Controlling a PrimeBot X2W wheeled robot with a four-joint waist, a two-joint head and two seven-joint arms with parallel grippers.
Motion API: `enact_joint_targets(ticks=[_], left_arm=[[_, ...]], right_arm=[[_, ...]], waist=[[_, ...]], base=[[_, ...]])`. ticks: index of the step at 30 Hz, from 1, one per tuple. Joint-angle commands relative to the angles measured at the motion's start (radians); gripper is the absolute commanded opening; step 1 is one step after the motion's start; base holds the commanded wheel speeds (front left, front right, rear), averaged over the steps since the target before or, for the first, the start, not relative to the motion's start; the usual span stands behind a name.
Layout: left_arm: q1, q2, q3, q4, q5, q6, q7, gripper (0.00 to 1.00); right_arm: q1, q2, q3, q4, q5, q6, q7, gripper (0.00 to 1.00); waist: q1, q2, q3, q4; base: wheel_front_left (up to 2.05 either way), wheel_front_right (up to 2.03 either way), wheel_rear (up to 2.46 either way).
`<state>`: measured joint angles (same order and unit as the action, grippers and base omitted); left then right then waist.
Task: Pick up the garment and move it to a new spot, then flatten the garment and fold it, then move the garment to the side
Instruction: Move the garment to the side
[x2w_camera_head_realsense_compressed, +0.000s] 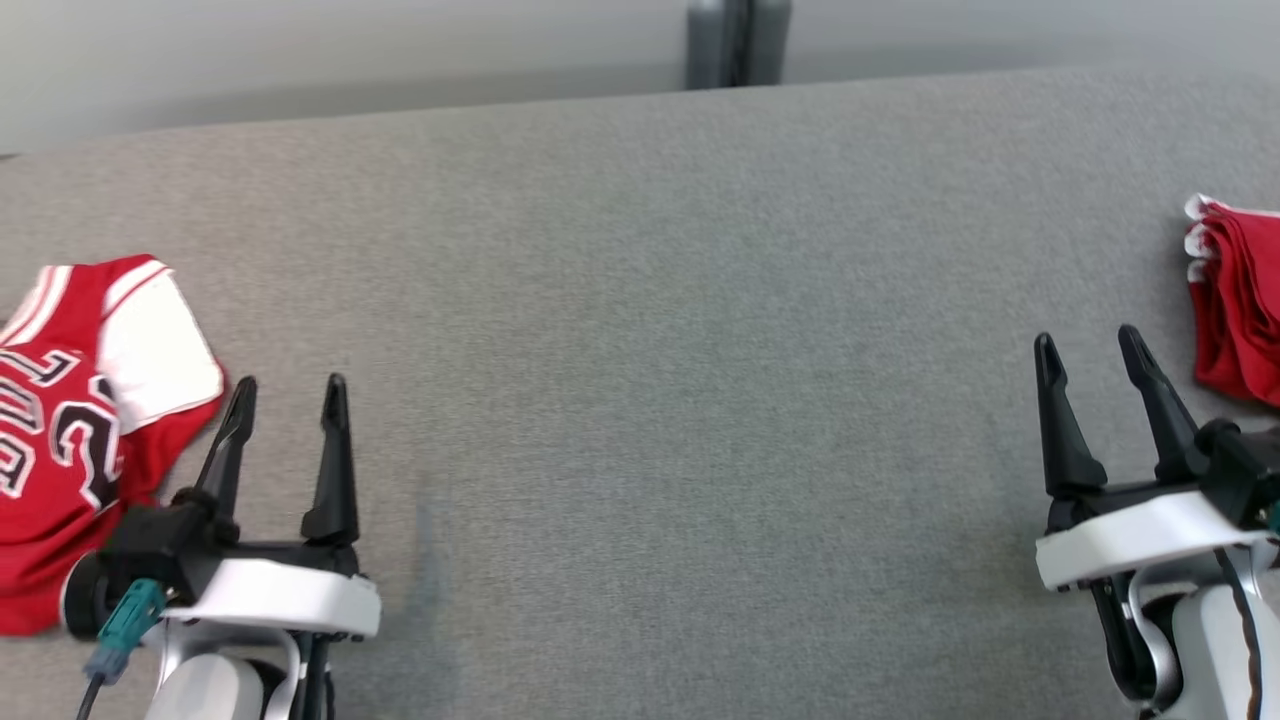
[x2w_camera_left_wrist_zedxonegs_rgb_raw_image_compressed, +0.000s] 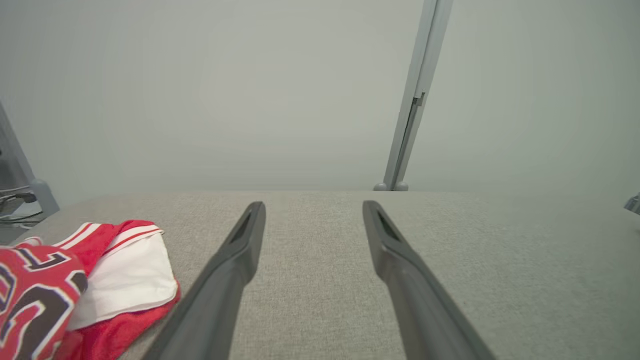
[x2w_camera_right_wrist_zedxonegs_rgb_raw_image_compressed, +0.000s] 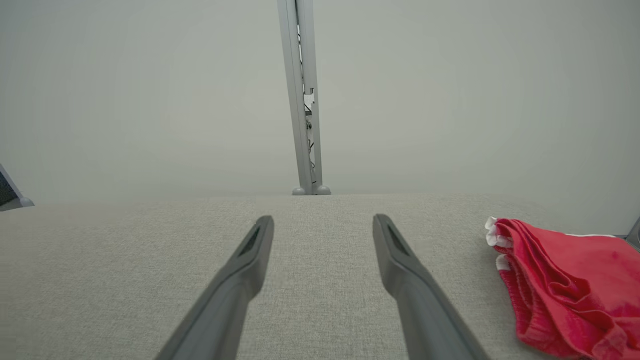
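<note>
Head view: jersey (x2w_camera_head_realsense_compressed: 60, 450) lies beside left pincer (x2w_camera_head_realsense_compressed: 290, 383).

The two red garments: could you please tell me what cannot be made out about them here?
Red jersey: cut off by the head view's left edge, lower part behind the left gripper; lettering incomplete.
Second red garment: cut off by the head view's right edge; its type unclear.

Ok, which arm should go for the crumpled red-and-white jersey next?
Left. The left gripper is open and empty right beside the crumpled red-and-white jersey, while the right gripper, also open, sits across the grey fabric surface by the folded red cloth stack.
</note>
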<state>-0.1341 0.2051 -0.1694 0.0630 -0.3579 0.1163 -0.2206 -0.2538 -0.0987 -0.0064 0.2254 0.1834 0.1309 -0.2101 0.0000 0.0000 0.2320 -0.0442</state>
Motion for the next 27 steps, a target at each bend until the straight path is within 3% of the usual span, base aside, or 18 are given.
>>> enact_joint_targets(ticks=[1,10,27], left_arm=[[0.015,0.004,0.016,0.011,-0.010,0.006,-0.009,1.00],[0.097,0.019,0.048,0.062,-0.026,0.009,-0.028,1.00],[0.207,0.053,0.000,0.065,-0.024,-0.011,0.017,1.00]], right_arm=[[0.027,0.002,-0.010,-0.018,-0.006,0.000,0.008,1.00],[0.149,0.022,-0.042,-0.117,-0.026,0.000,0.064,1.00],[0.371,0.046,-0.090,-0.310,-0.034,0.000,0.182,1.00]], waist=[[0.0000,0.0000,-0.037,0.036],[0.0000,0.0000,-0.112,0.079],[0.0000,0.0000,-0.232,0.073]], base=[[0.00,0.00,0.00],[0.00,0.00,0.00],[0.00,0.00,0.00]])
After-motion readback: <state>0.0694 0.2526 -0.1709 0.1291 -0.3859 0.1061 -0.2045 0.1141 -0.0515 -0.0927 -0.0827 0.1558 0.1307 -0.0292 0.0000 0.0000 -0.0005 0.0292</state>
